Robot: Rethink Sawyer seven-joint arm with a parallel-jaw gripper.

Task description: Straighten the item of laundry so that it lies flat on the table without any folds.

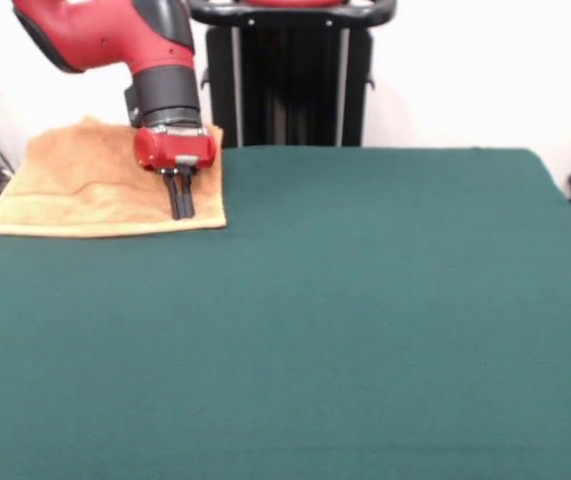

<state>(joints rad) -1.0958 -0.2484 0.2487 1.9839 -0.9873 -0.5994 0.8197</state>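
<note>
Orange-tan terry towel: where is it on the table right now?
In the front view, the orange-tan terry towel lies at the far left corner of the dark green felt table, with the red and black gripper over its right edge.

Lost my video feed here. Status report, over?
Gripper shut, tips down over towel. Towel at table's far corner, a ridge still across it. Nothing in the way.

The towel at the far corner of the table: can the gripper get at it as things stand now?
Probably yes. The gripper hangs directly over the towel near its right edge, fingers together and pointing down, and nothing stands between them. Whether it already touches the cloth is unclear.
</note>
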